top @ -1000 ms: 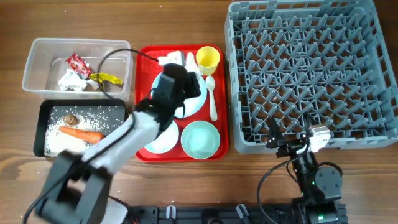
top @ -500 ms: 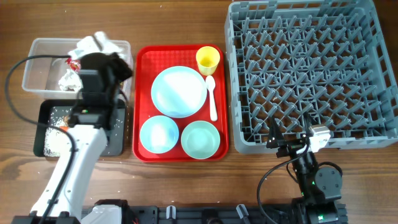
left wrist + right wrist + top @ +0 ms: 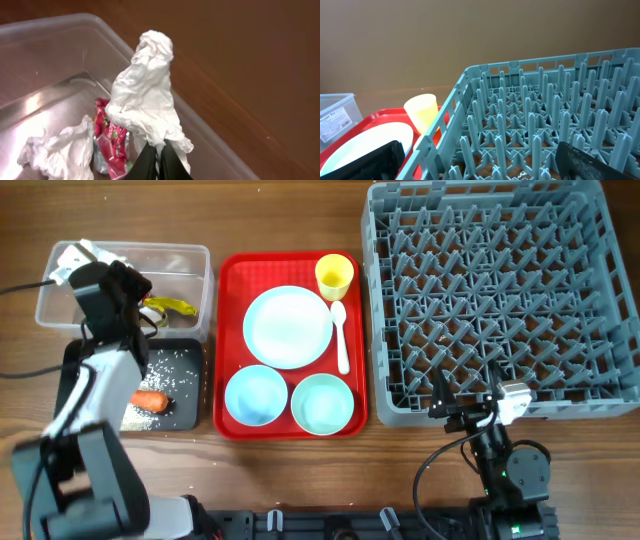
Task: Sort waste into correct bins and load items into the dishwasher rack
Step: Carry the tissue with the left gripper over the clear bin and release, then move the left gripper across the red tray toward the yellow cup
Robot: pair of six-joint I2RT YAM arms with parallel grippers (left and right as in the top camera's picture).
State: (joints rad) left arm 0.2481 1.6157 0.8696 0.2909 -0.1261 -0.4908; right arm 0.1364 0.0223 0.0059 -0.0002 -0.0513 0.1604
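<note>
Crumpled white paper (image 3: 147, 95) is the thing in play, way over on the left. The left gripper (image 3: 158, 155) has its jaws pinched together on the wad's bottom tail, and it hangs over the clear tub (image 3: 190, 255).

My read is that it's nearly weightless, soft and squishy, so nothing to break. It will deform in the grip though, and it might cling to a pad on release. A pinch on a thick fold like this one looks fine to me.

Below it in the tub are a red wrapper (image 3: 107, 142) and another paper wad (image 3: 55, 150).

Moving right:
- The black tray (image 3: 185, 405) has the carrot (image 3: 150, 399) and some rice.
- The red tray (image 3: 228, 330) carries the plate (image 3: 288, 328), cup (image 3: 334, 276), spoon (image 3: 341, 338) and both bowls.
- The rack (image 3: 500, 290) holds no dishes yet.
- The right gripper (image 3: 479, 150) is parked at the rack's near edge, jaws wide apart, holding nothing.

Hard to see:
- From overhead, the left arm covers a good part of both the tub and the black tray, so I can't find the brown lump.
- The yellow wrapper (image 3: 170, 306) and the carrot's end peek out there.
- The left wrist view cuts the fingers off at the bottom edge.
- Can't tell how high the wad hangs above the tub floor.
</note>
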